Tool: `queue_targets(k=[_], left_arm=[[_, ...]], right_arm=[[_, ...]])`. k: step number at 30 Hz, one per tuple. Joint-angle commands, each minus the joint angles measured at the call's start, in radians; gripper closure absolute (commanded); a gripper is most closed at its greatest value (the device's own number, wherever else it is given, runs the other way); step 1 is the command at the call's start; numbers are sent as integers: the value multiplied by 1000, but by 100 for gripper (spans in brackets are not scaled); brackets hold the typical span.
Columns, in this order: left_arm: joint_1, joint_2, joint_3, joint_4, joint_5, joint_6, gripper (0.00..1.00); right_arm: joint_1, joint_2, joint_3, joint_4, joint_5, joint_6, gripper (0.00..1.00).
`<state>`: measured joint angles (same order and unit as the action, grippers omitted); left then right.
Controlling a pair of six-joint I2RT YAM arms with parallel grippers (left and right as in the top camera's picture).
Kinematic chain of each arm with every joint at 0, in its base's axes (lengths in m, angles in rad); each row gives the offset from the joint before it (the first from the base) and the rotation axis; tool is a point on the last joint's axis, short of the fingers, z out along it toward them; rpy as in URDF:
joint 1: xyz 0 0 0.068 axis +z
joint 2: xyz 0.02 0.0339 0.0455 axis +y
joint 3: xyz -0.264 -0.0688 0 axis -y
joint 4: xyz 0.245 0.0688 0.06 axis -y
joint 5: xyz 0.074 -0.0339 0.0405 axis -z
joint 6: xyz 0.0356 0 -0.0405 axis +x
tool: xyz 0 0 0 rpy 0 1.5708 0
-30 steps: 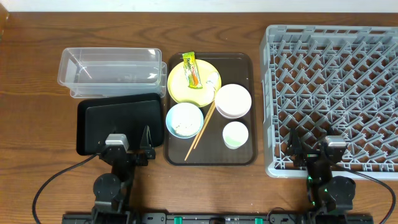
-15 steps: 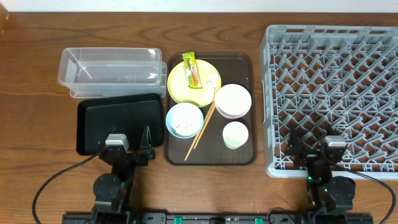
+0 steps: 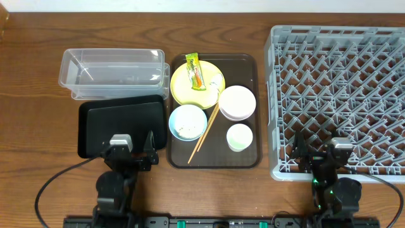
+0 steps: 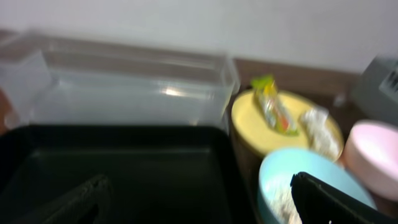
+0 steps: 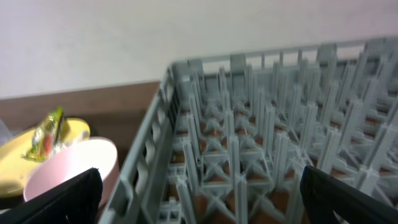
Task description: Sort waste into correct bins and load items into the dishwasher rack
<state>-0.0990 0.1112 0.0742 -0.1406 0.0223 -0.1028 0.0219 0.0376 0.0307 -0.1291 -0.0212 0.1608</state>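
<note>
On the bench [image 3: 38, 76], you see a brown tray [image 3: 215, 156] at centre, with two bins to its left and the rack [image 3: 342, 82] to its right. On the tray's far half sits the plate [image 3: 183, 88]. The wrapper [image 3: 195, 71] lies across the plate, reaching past its far rim, and the paper [image 3: 216, 81] rests at its right edge. Just beside the plate, to the right and nearer the arms, stands the white bowl [image 3: 237, 102]. The cup [image 3: 240, 137] stands nearer again, apart from it. The blue bowl [image 3: 187, 118] occupies the tray's near-left part and holds the scraps [image 3: 187, 129]. The chopsticks [image 3: 203, 135] lie aslant between the blue bowl and the cup, touching the blue bowl's right side, their far ends near the white bowl. Left of the tray, the tub [image 3: 111, 71] lies on the far side and the black bin [image 3: 120, 120] on the near side, just beside each other; whether they touch cannot be told. Your left claw [image 3: 134, 145] hangs over the near-right corner of the black bin, jaws spread wide and holding nothing. Your right claw [image 3: 319, 151] hangs over the near-left corner of the rack, jaws likewise wide and empty. Both wrist views are blurred: the left one shows the black bin below its fingers, the right one the rack's pegs.
</note>
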Motion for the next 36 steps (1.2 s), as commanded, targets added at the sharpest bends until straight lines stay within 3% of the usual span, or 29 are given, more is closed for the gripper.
queue_targets(k=[1, 7, 15, 19, 24, 27, 36], left_arm=[[5, 103, 102, -27, -7, 12, 6], [5, 406, 368, -172, -7, 12, 6], [5, 859, 840, -609, -7, 13, 6], [5, 993, 996, -724, 35, 11, 6], [4, 1037, 1022, -585, 178, 3, 6], [-4, 1086, 1041, -497, 176, -32, 7], [-93, 1465, 1297, -394, 169, -40, 8]], right_arm=[[9, 51, 76, -63, 42, 17, 1], [9, 256, 254, -146, 58, -21, 1], [9, 613, 563, -367, 57, -20, 1], [9, 761, 697, -468, 40, -20, 1], [10, 840, 759, -507, 2, -20, 1], [9, 846, 759, -500, 2, -20, 1], [10, 846, 758, -494, 2, -20, 1]])
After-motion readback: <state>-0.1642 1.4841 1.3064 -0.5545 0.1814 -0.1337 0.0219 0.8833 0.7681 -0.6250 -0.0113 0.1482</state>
